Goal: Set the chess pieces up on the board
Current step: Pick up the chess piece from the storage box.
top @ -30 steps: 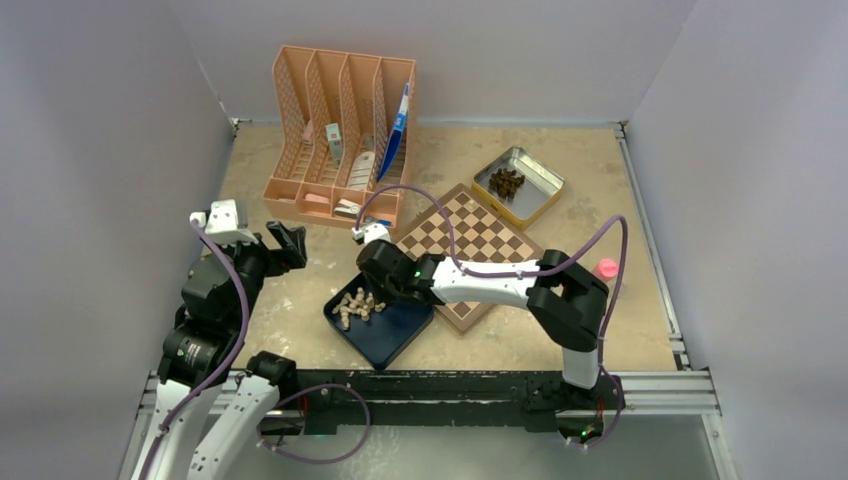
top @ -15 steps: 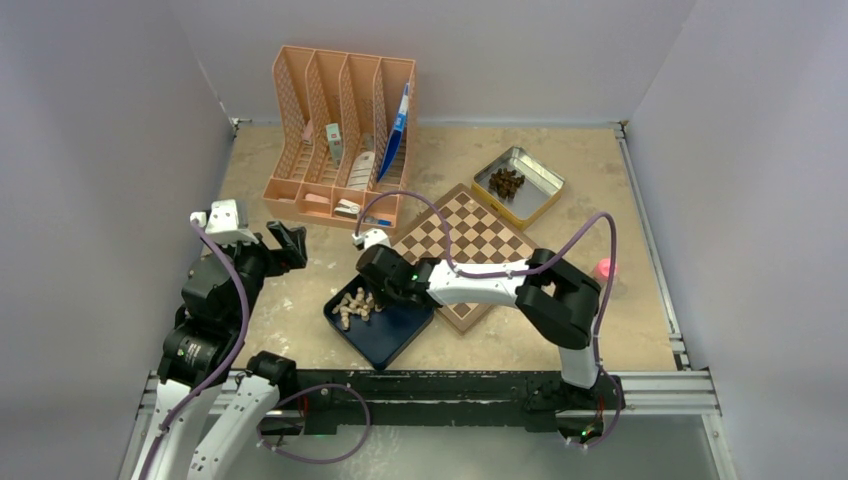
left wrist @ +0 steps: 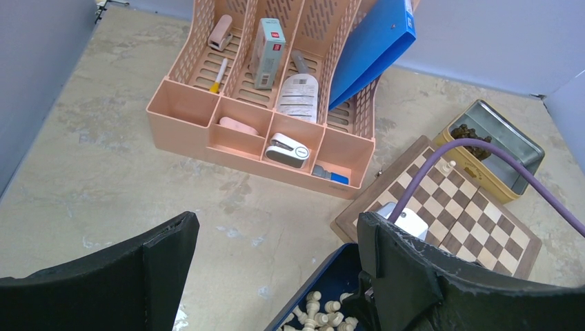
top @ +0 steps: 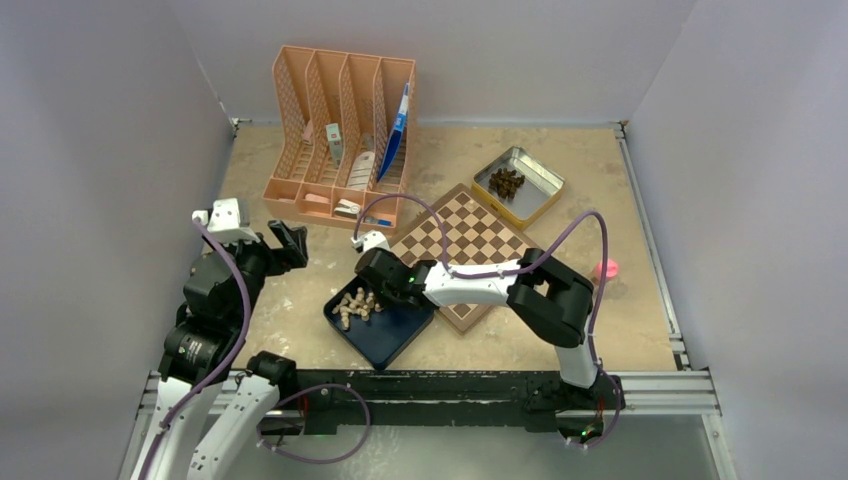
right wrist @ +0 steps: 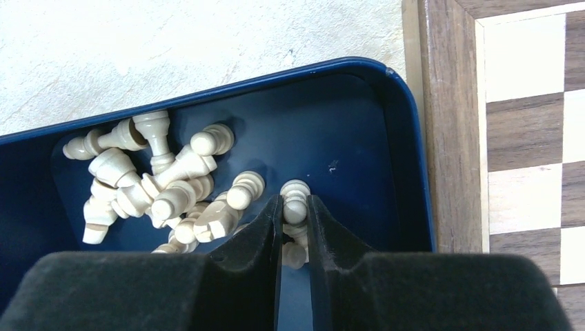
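- Board (top: 470, 245): lies flat, one corner pointing toward the arms.
- Tray (right wrist: 408, 158): at the board's 8 o'clock, just beside it, holding the heaped chess pieces (right wrist: 159, 186).
- Left claw (left wrist: 276, 224): fingers wide apart.
- Right claw (right wrist: 294, 203): clamped on one piece (right wrist: 295, 189) inside the tray.

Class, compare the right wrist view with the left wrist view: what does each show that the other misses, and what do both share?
Only the right wrist view: the right gripper closed on one pale piece inside the blue tray, next to the heap of chess pieces.
Only the left wrist view: the left gripper, open; the peach organiser with a blue folder; the metal tin of dark pieces; a lone piece at the far edge of the board.
Both: the blue tray, the pale pieces in it and the board.
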You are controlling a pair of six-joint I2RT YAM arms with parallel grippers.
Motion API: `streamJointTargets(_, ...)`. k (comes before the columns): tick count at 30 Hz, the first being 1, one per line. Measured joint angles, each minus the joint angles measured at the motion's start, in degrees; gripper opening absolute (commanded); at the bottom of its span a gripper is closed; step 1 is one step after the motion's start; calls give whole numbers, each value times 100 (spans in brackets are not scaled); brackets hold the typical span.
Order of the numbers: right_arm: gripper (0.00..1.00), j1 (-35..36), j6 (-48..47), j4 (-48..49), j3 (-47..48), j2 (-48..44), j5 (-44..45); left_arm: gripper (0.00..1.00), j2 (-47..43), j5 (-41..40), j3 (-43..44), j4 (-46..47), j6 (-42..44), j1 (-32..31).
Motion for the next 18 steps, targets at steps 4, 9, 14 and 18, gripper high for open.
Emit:
streamJointTargets(4, 20, 0, -44, -4, 0, -7, 37, 85, 2, 2, 0, 0, 0, 0)
streamJointTargets(9, 21, 0, -59, -28, 0, -149, 76, 85, 4, 2, 0, 0, -2, 0)
streamJointTargets(14, 21, -4, -90, -20, 11, -264, 205, 85, 13, 4, -9, -2, -2, 0)
streamJointTargets(18, 21, -39, -101, -37, 9, -264, 205, 85, 24, 22, -17, -2, -2, 0)
